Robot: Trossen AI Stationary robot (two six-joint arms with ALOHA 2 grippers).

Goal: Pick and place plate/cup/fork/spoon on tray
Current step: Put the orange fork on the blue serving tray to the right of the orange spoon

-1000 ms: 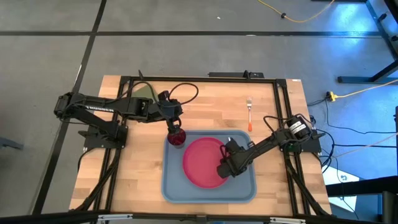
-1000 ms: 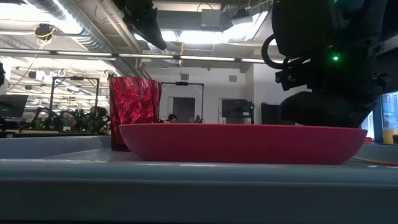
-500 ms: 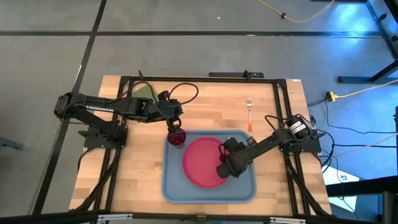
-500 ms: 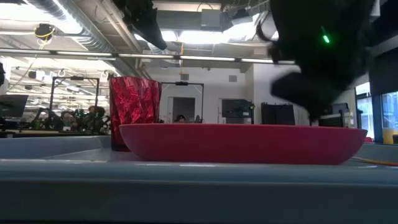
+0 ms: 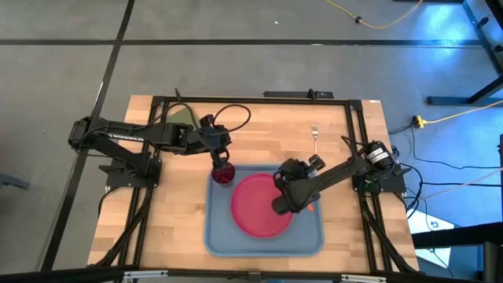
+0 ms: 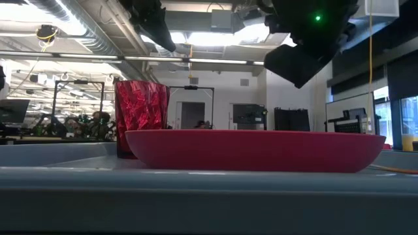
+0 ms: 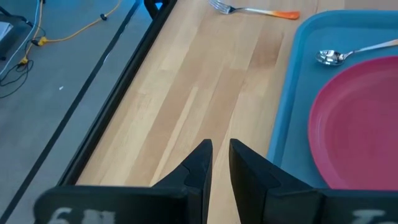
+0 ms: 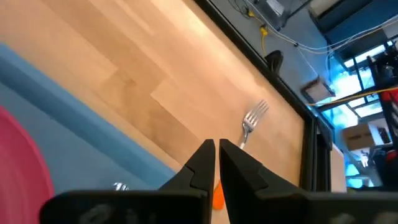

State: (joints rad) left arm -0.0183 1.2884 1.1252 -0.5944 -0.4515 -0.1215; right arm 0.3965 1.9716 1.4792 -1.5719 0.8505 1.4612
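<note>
The pink-red plate [image 5: 255,208] lies flat on the light blue tray [image 5: 220,232]. The dark red cup [image 5: 224,176] stands upright at the tray's far left corner, beside the plate [image 6: 255,149]. The spoon [image 7: 331,56] lies on the tray by the plate's far right side. The fork [image 5: 314,132] lies on the bare wood beyond the tray. My left gripper [image 7: 219,146] hangs high above the table, its fingers nearly together and empty. My right gripper [image 8: 216,150] is shut and empty, raised high over the tray's right part [image 6: 294,65].
A green pad [image 5: 181,115] lies at the far left under my left arm. Black frame rails run around the table top [image 5: 251,100]. Bare wood lies left of the tray [image 5: 169,212] and around the fork.
My right gripper has risen from beside the plate's right rim to well above it and has tipped upward, moving a little toward the far edge. The plate, the cup and my left arm have stayed still.
</note>
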